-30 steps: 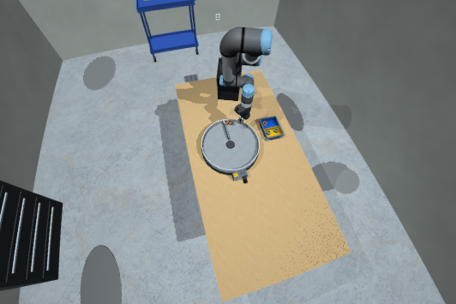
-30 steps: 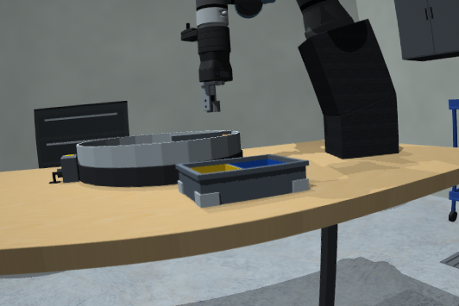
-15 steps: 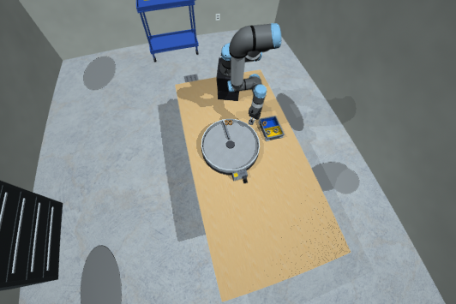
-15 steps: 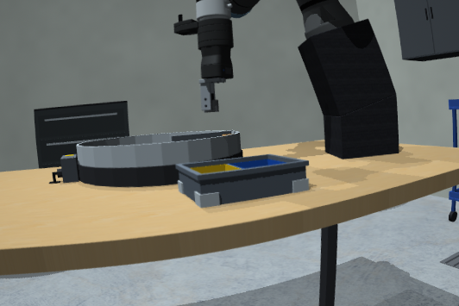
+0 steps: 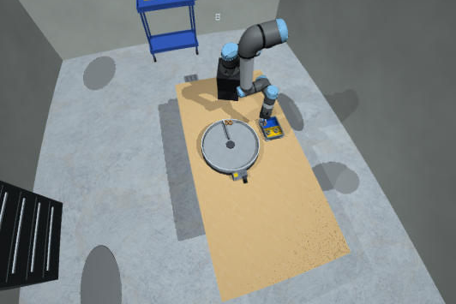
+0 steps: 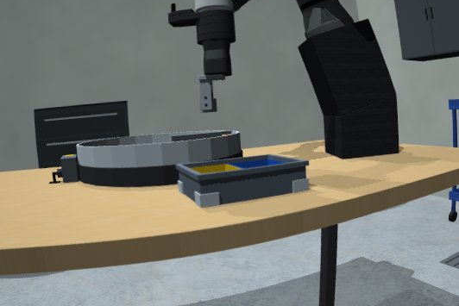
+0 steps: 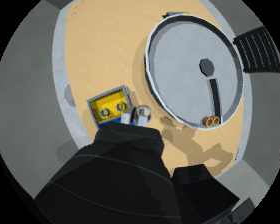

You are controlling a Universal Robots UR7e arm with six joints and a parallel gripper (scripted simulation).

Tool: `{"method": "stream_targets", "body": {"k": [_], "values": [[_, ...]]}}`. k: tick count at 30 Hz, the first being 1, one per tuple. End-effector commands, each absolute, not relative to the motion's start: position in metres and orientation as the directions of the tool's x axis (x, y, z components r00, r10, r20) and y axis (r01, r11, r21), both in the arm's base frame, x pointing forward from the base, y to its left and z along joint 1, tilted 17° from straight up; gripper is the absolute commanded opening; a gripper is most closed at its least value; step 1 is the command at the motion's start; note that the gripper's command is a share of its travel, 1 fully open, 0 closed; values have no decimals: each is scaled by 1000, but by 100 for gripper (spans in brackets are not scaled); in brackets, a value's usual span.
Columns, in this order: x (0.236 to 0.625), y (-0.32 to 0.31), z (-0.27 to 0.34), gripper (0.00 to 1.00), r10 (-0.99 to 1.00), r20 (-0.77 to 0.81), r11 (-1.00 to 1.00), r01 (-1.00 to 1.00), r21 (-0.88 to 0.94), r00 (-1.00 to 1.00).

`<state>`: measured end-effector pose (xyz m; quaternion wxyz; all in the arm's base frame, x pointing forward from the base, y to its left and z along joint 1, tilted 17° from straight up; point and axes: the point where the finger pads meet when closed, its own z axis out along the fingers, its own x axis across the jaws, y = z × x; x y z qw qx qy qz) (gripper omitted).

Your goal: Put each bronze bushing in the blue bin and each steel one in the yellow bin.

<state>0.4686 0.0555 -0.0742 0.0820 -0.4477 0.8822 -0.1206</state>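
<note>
The gripper (image 5: 263,122) (image 6: 208,109) (image 7: 137,112) hangs above the divided tray (image 5: 281,137) (image 6: 254,190) (image 7: 93,116), its fingers closed to a narrow gap around a grey steel bushing (image 7: 149,111). The tray stands on the wooden table (image 5: 266,218) (image 6: 108,224) (image 7: 101,45), just to the right of the turntable (image 5: 227,156) (image 6: 160,155) (image 7: 178,65), with its yellow bin (image 5: 273,134) (image 6: 213,169) (image 7: 112,100) on the near side and its blue bin (image 5: 273,122) (image 6: 260,163) (image 7: 122,123) on the far side. Two steel bushings (image 5: 276,130) (image 7: 105,117) lie apart in the yellow bin. At the turntable's far edge, bronze bushings (image 5: 231,122) (image 7: 205,121) sit close together beside the dark radial bar (image 5: 226,131) (image 7: 215,96). A small grey box (image 5: 241,175) (image 6: 70,170) with a yellow top stands at the turntable's near edge.
</note>
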Motion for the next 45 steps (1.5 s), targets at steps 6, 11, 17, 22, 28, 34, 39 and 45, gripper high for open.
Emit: {"method": "stream_targets", "body": {"k": [6, 11, 17, 22, 28, 34, 39, 45], "values": [[500, 110, -75, 0, -921, 35, 364, -887, -284, -389], [505, 120, -75, 0, -934, 46, 327, -902, -283, -353], [526, 156, -75, 0, -974, 90, 174, -946, -272, -205], [526, 156, -75, 0, -974, 90, 174, -946, -272, -205], [526, 156, -75, 0, -974, 90, 174, -946, -272, -205], [525, 156, -74, 0, -975, 89, 174, -946, -272, -205], [529, 154, -90, 0, -975, 89, 175, -946, -272, -206], [532, 152, -101, 0, -975, 89, 175, -946, -272, -206]]}}
